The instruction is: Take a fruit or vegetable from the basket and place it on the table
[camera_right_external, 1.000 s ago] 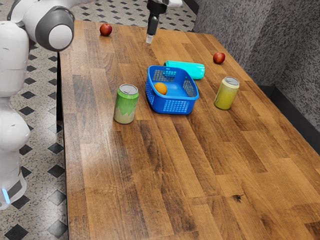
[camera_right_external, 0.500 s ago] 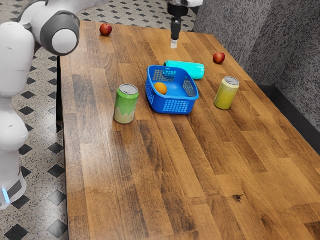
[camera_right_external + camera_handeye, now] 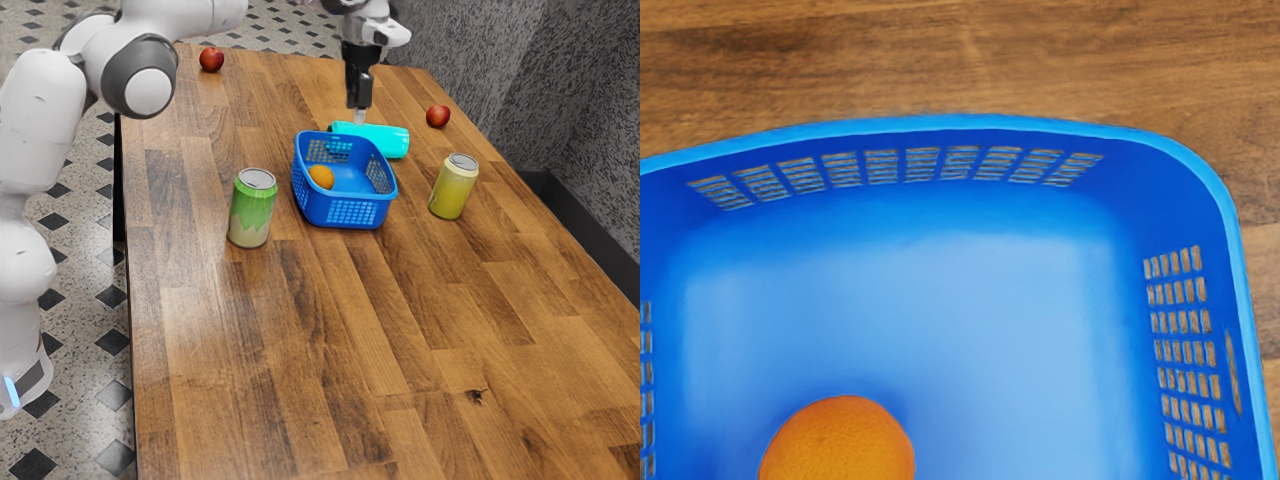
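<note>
- Exterior view: the black two-finger gripper (image 3: 360, 114) hung near the turquoise cylinder (image 3: 378, 140) — fingers released or clenched, one could not tell.
- Wrist view: the round orange fruit (image 3: 838, 445) lay inside the blue perforated basket (image 3: 980, 310).

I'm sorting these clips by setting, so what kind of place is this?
Hard to name: perhaps a kitchen or break room, in simulation. The wooden table holds drink cans and a basket with an orange, over a floor of pale tiles with dark diamonds.
</note>
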Available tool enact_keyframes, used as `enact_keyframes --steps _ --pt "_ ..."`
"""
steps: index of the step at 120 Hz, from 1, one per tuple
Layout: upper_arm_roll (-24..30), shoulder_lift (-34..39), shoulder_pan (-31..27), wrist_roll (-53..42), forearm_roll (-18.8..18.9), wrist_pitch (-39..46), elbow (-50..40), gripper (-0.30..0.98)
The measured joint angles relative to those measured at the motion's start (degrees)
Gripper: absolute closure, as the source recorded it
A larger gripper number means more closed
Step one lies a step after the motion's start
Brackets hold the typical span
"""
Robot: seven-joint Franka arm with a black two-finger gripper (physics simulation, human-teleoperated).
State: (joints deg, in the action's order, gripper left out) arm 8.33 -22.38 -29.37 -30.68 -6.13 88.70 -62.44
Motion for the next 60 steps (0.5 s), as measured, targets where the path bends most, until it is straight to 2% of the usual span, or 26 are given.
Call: enact_keyframes --steps 9,26,42,60 --pt "-0.11 -2.28 0.28 1.97 -0.15 1.36 -0.68 0.0" --pt "-0.22 -6.03 -0.05 5.56 2.67 2.94 -0.94 0.0" --pt "-0.4 -6.96 -0.25 8.53 5.05 3.78 -1.24 0.0" --pt "-0.35 -7.91 0.65 11.21 5.75 4.28 -2.78 0.0"
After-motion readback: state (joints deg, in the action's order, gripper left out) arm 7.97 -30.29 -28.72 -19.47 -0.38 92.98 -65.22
